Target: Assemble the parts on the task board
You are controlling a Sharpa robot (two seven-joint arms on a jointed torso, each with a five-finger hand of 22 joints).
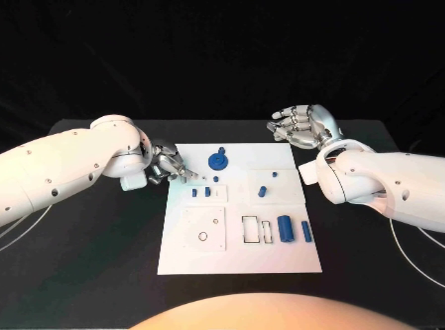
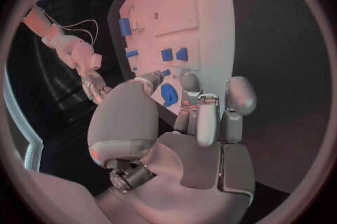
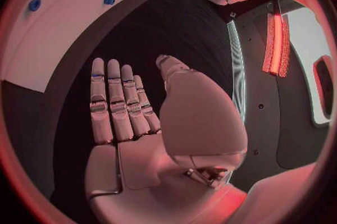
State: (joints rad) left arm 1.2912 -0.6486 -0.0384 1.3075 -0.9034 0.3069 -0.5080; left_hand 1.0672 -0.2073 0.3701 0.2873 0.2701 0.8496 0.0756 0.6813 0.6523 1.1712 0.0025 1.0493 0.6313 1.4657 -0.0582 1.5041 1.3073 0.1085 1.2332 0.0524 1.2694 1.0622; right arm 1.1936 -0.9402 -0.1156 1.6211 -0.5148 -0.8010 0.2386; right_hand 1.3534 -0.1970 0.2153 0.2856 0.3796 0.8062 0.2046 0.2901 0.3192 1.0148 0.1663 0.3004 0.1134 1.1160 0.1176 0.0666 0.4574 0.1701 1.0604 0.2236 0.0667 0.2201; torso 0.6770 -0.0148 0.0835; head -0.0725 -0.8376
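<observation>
The white task board lies mid-table. On it are a round blue part at the far end, several small blue pieces across the middle, and two blue cylinders near the right edge. My left hand hovers at the board's far left edge with its fingers curled in and nothing in them; the left wrist view shows those curled fingers just short of the round blue part. My right hand is raised behind the board's far right corner, its flat palm holding nothing.
A black ring and rectangular slot outlines mark the board's near half. Black table surrounds the board on all sides. Thin cables run along the table's right side.
</observation>
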